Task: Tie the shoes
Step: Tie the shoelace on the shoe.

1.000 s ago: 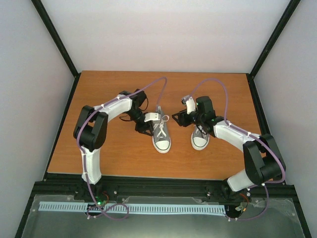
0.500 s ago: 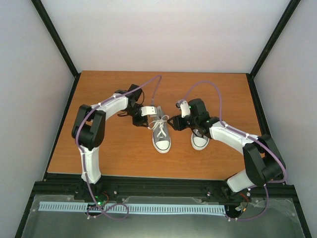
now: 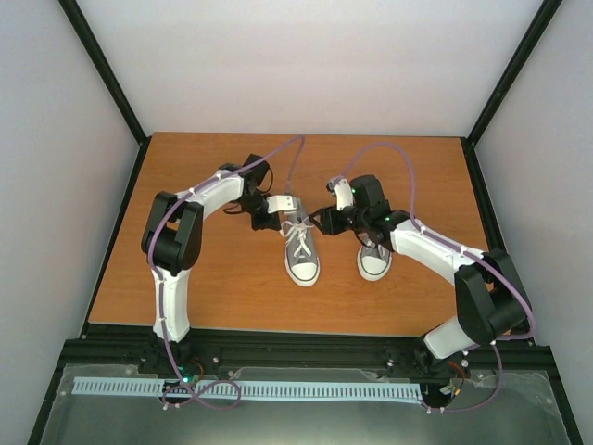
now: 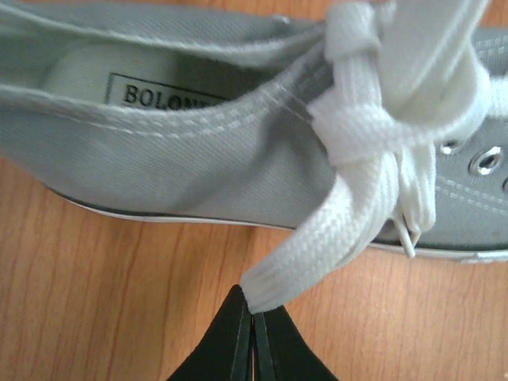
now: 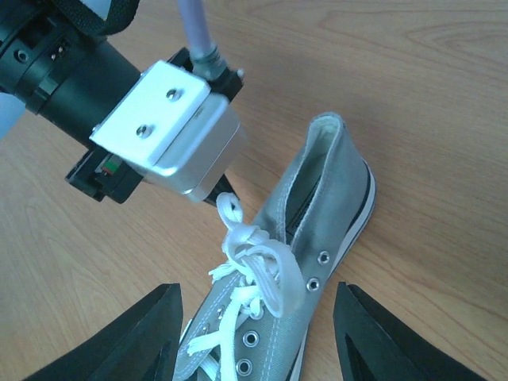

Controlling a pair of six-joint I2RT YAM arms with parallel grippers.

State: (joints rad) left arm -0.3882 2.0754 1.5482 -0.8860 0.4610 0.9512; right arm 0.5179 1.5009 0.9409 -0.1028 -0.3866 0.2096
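Note:
Two grey shoes with white toe caps lie side by side on the wooden table, the left shoe (image 3: 302,260) and the right shoe (image 3: 373,264), whose heel is hidden under my right arm. My left gripper (image 4: 254,311) is shut on the end of a white lace loop (image 4: 317,242) that comes off the knot (image 4: 357,131) on the left shoe (image 4: 182,159). My right gripper (image 5: 255,287) is open above the same shoe (image 5: 325,206). Its fingers (image 5: 151,337) stand on either side of the laces (image 5: 254,258), touching nothing. The left gripper (image 5: 216,189) shows there beside the lace end.
The wooden table (image 3: 204,287) is bounded by black frame posts and pale walls. My two arms arch in from both sides and meet over the left shoe, with purple cables (image 3: 287,153) looping above them.
My left gripper has shut on the lace loop of the left shoe. My right arm has moved slightly left, closer to the left shoe's laces.

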